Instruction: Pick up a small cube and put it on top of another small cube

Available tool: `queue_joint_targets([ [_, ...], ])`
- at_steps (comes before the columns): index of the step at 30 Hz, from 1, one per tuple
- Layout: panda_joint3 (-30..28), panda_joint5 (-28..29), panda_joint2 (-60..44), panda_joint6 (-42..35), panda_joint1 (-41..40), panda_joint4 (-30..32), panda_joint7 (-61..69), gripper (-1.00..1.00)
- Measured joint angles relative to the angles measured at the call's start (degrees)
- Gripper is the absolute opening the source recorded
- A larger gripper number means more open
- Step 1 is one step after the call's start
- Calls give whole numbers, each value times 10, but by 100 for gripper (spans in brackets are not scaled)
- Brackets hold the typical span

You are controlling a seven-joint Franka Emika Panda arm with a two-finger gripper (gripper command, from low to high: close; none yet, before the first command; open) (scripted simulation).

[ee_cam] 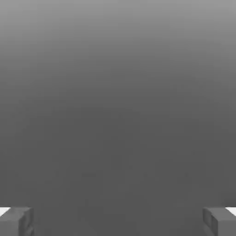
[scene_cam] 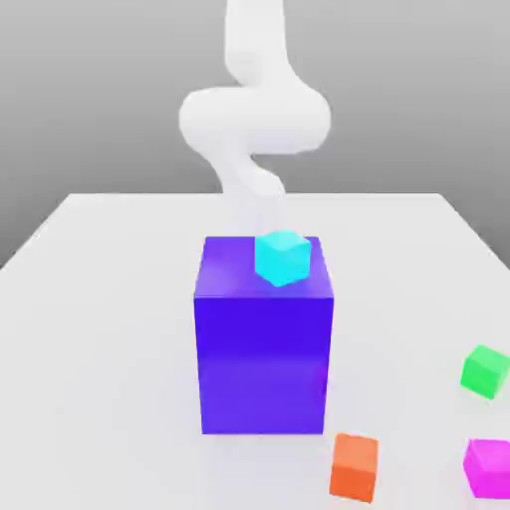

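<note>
step: magenta cube (scene_cam: 488,468) not yet picked | gripper (ee_cam: 118,222): fingers spread, holding nothing | next: reach around blue block (scene_cam: 263,364), line up over magenta

1 cube (scene_cam: 283,258) on block (scene_cam: 263,364); 3 cubes (scene_cam: 485,372) toward exterior view's right.

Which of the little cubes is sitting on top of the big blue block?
The cyan cube; the orange, green and magenta ones rest on the table.
</note>
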State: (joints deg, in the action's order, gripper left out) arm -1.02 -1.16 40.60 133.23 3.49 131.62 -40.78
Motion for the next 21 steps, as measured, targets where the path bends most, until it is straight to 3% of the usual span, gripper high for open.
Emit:
queue_joint_targets([
  [9,-19,-47,-191,52,110,-6,187,0],
  [21,21,-63,-439,123,203,-13,400,0],
])
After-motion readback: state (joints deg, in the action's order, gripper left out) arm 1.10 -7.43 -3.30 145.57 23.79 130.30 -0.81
